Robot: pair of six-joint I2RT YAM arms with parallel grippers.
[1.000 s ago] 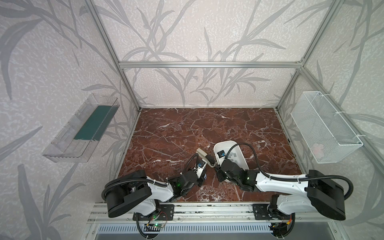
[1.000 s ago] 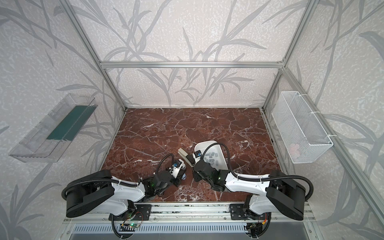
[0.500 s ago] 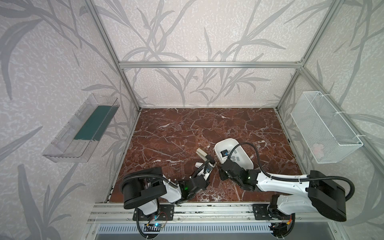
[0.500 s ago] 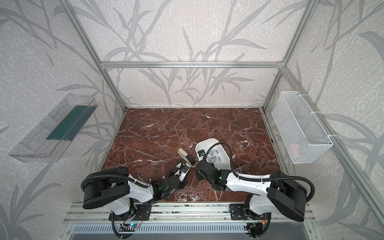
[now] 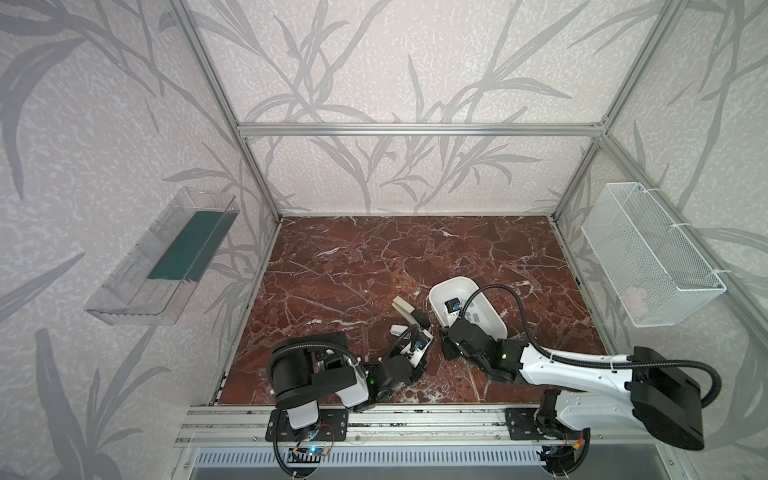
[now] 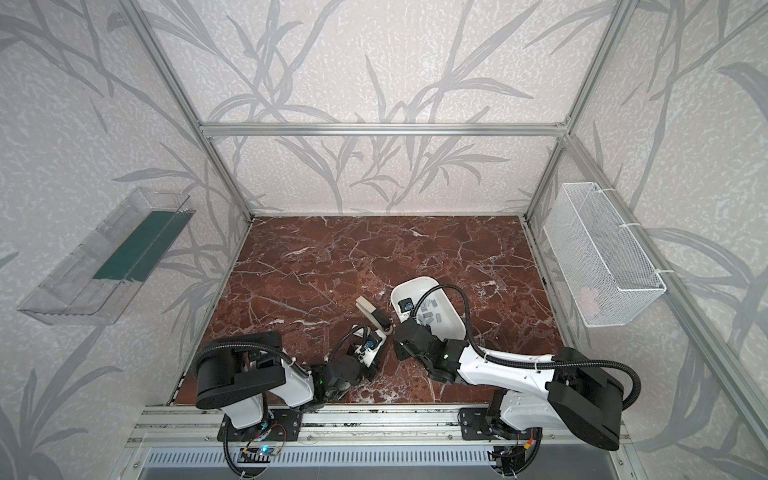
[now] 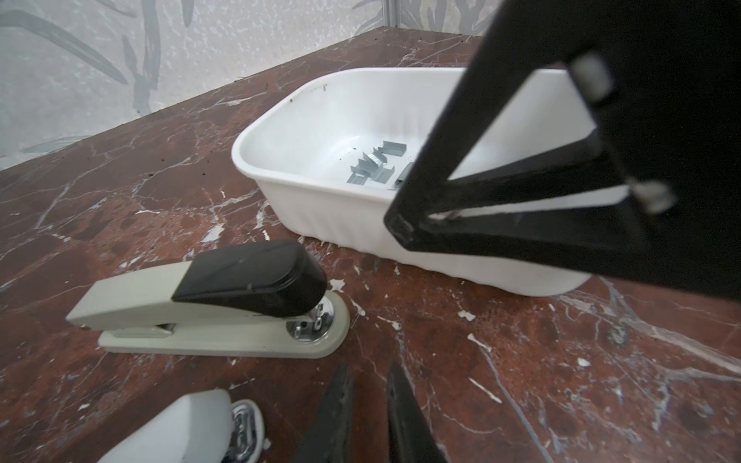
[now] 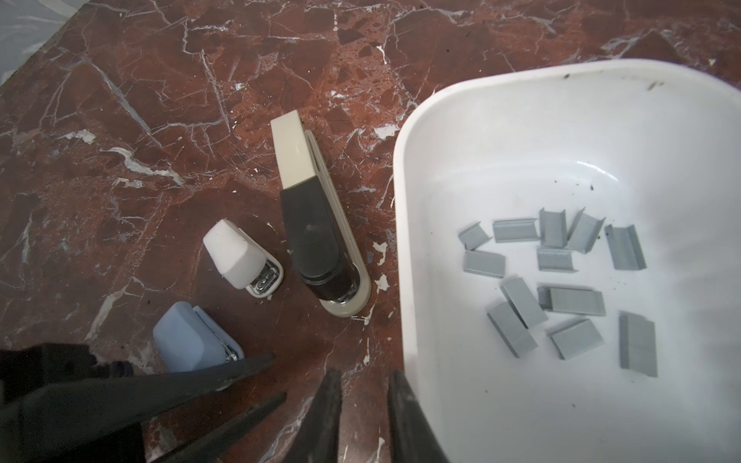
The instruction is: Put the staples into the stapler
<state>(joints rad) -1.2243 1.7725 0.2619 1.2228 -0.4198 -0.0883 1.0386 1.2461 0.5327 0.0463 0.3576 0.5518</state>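
- Staples (image 8: 561,288): about a dozen grey strips are scattered loose on the floor of the white tub (image 8: 401,224); none is held.
- Beige-and-black stapler (image 8: 316,224): it is laid flat and closed on the marble table (image 5: 365,257), just beside the tub's wall, its black head turned towards the grippers.
- White mini stapler (image 8: 238,254) and blue mini stapler (image 8: 182,342): both are set on the far side of the large one from the tub. The blue one is nearest the left gripper; contact cannot be told.
- Left gripper (image 7: 371,371): it is held low over the table and aimed at the bare strip between the large stapler's head and the tub. The jaws are partly closed and empty.
- Right gripper (image 8: 365,375): it is placed at the tub's near corner, outside the wall. A clear gap is seen between the fingers, with nothing in it.
- In the way: the tub's wall is interposed between both grippers and the staples. Part of the tub and some strips are hidden by the right gripper in the left wrist view. A black cable (image 5: 500,286) is arched over the tub in both top views.
- Surroundings: a clear bin with a green liner (image 5: 166,266) is fixed on the left wall and a wire basket (image 5: 648,249) on the right wall.
- Change over the last second: the left arm has been swung inward, its gripper has been brought forward towards the large stapler, and its jaws have been drawn closer together. The right gripper, tub and large stapler are found about where they were.
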